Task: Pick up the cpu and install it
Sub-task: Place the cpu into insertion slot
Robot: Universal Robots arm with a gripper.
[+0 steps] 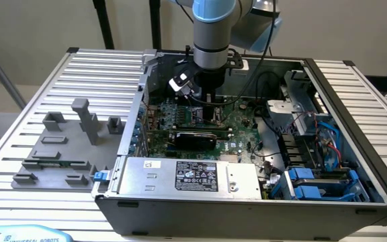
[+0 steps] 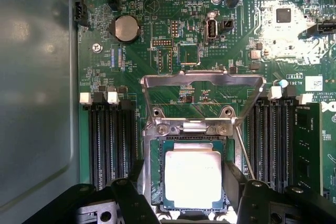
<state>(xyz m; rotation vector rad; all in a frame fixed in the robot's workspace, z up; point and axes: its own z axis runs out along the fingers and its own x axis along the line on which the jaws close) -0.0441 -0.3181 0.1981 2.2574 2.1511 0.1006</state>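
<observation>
The cpu, a small square chip with a silvery top, lies flat in the socket on the green motherboard. The socket's metal load plate is flipped up and away from it. My gripper hangs low over the socket, open. Its black fingers stand on either side of the chip with a gap to each edge. In the exterior view the gripper reaches down into the open computer case, over the board's far part.
Black memory slots flank the socket on both sides. A power supply, cables and blue drive bays crowd the case. On the exterior view's left, grey plastic blocks stand on the slatted table.
</observation>
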